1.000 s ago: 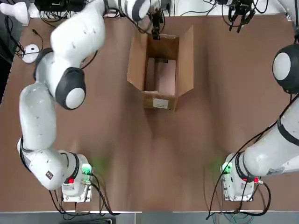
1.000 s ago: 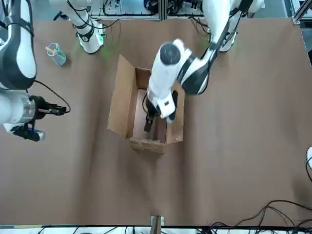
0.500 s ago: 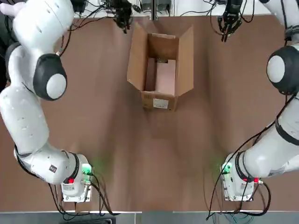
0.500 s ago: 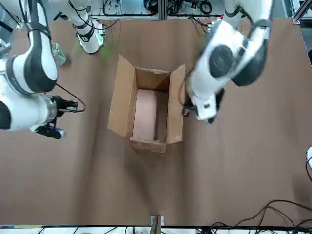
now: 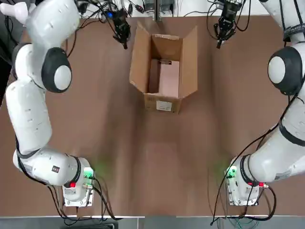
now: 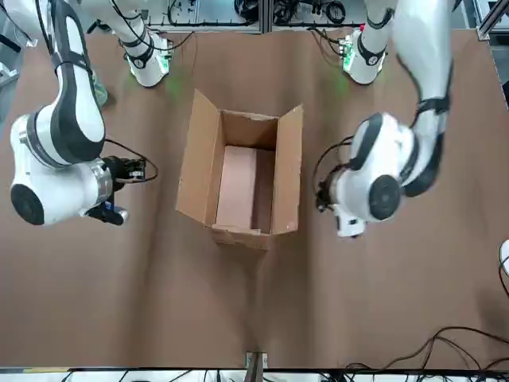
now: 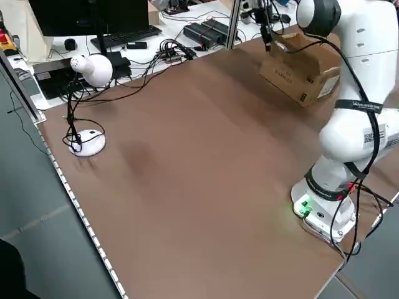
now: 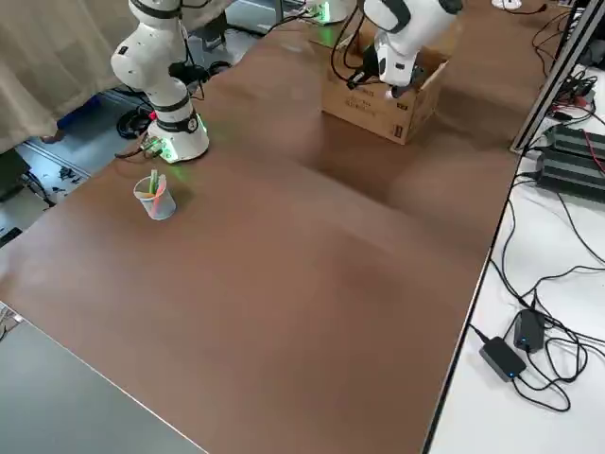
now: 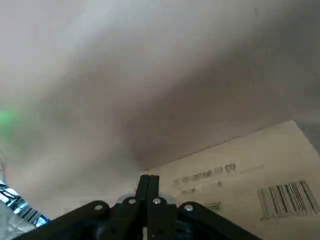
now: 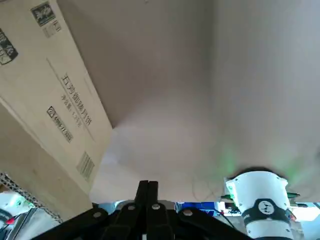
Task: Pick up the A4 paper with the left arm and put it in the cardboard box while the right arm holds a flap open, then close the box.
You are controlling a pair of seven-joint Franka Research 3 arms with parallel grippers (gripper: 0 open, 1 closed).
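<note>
Inside the open brown corrugated cardboard box lies the flat pinkish-beige A4 paper, apparently on the bottom. Beside the box's left flap, the black two-finger left gripper is closed on nothing; the black two-finger right gripper, off the opposite flap, is likewise closed and empty. Closing seems the step in hand: both flaps need folding inward.

The pinkish-beige paper lies flat inside the open cardboard box.

Standing on the brown-covered counter: a cup of markers. Off to another side: a black monitor, a keyboard, and what looks like a white lamp.
</note>
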